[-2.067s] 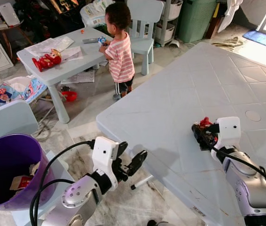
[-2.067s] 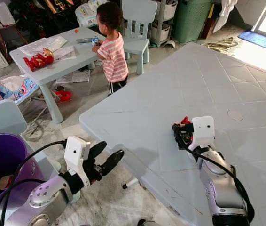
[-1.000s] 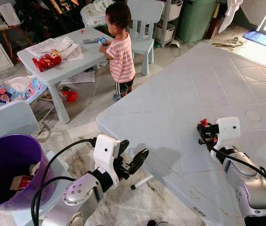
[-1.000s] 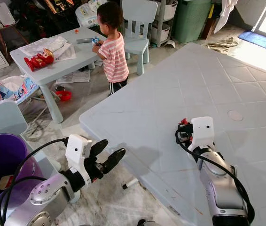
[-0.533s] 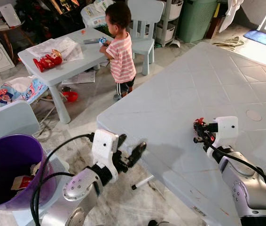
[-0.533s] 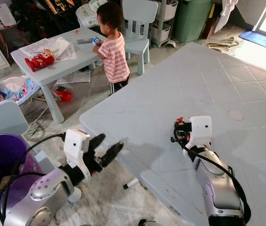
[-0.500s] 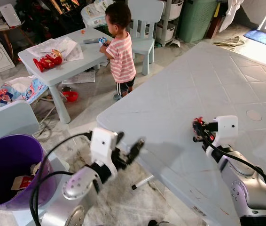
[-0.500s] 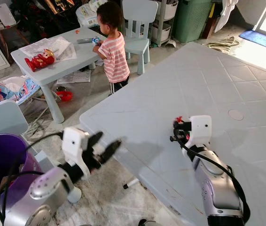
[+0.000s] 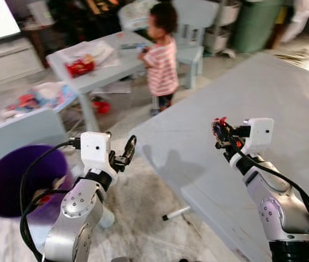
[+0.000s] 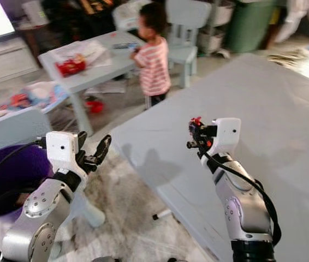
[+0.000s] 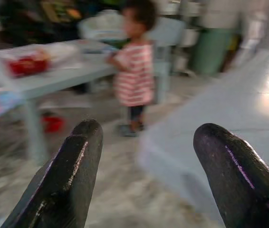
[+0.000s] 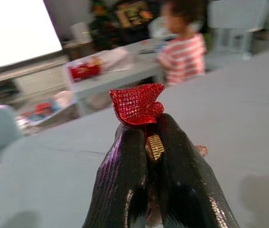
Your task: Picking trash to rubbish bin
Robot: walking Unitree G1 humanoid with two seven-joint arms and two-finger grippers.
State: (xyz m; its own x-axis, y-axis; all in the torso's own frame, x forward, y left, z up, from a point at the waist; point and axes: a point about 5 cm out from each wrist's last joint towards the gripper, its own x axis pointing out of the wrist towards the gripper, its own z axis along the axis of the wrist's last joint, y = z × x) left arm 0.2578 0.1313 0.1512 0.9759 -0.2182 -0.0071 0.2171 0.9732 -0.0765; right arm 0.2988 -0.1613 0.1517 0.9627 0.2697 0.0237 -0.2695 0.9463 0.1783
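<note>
A crumpled red wrapper with a gold bit sticks out from between the fingertips of my right gripper, which is shut on it. That gripper hangs a little above the near left part of the big pale table. My left gripper is open and empty, held over the floor left of the table; its two black fingers stand wide apart. The purple bin is at the far left, blurred, below and left of the left arm.
A child in a striped shirt stands at a small pale table with a red toy beyond the floor gap. A pale chair is behind the bin. The end of a leg of the big table shows over the floor.
The camera has swung, so the whole scene has shifted. My right gripper has lifted the red wrapper off the table. The left arm has risen, still open.
</note>
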